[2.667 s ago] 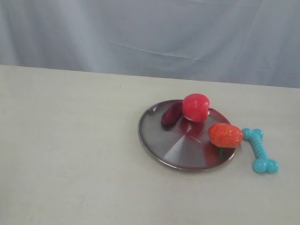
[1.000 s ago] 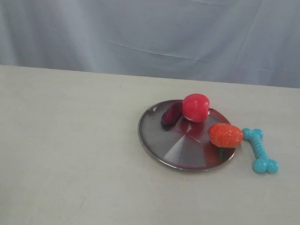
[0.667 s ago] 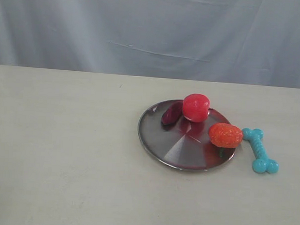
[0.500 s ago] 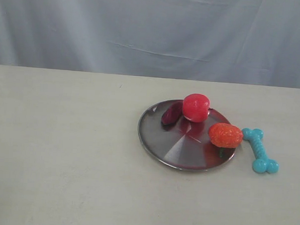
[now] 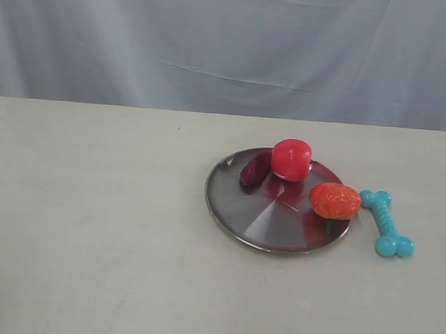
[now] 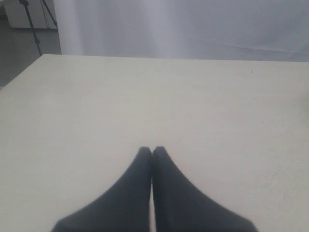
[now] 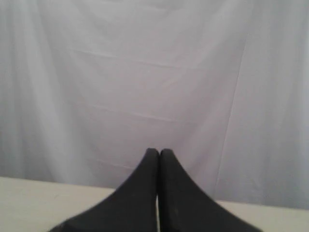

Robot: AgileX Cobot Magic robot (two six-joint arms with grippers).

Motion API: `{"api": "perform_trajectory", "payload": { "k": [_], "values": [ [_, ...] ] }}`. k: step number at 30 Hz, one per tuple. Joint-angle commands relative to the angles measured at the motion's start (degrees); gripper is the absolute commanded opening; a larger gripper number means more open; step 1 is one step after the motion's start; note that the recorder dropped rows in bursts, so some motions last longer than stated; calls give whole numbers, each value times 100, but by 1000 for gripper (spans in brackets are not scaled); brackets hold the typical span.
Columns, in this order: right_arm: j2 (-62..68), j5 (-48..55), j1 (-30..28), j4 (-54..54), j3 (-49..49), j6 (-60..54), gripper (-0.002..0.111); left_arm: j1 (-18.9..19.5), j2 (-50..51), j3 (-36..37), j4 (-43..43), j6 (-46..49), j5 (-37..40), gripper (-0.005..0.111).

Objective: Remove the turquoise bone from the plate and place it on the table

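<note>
Turquoise bone (image 5: 386, 223) lies flat on the worktop (image 5: 95, 206), just off the plate (image 5: 243, 205) rim and nowhere ahead of either gripper. Your left gripper (image 6: 152, 150) and right gripper (image 7: 159, 151) are pinched closed, empty. The job looks finished, so hold clear and don't nudge it.
</note>
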State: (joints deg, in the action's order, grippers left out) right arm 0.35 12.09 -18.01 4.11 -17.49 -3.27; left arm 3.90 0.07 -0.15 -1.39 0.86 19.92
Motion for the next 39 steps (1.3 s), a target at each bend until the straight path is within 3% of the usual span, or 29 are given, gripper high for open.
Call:
{"api": "perform_trajectory", "payload": {
  "k": [1, 14, 28, 39],
  "values": [
    [-35, -335, 26, 32, 644, 63, 0, -44, -7, 15, -8, -24, -31, 0],
    [-35, -454, 26, 32, 1749, 36, 0, -44, -7, 15, -8, -24, -31, 0],
    [-35, 793, 216, -252, 1749, 1, 0, -44, -7, 15, -8, -24, -31, 0],
    [-35, 781, 216, -252, 1749, 24, 0, -44, -7, 15, -8, -24, -31, 0]
  ]
}}
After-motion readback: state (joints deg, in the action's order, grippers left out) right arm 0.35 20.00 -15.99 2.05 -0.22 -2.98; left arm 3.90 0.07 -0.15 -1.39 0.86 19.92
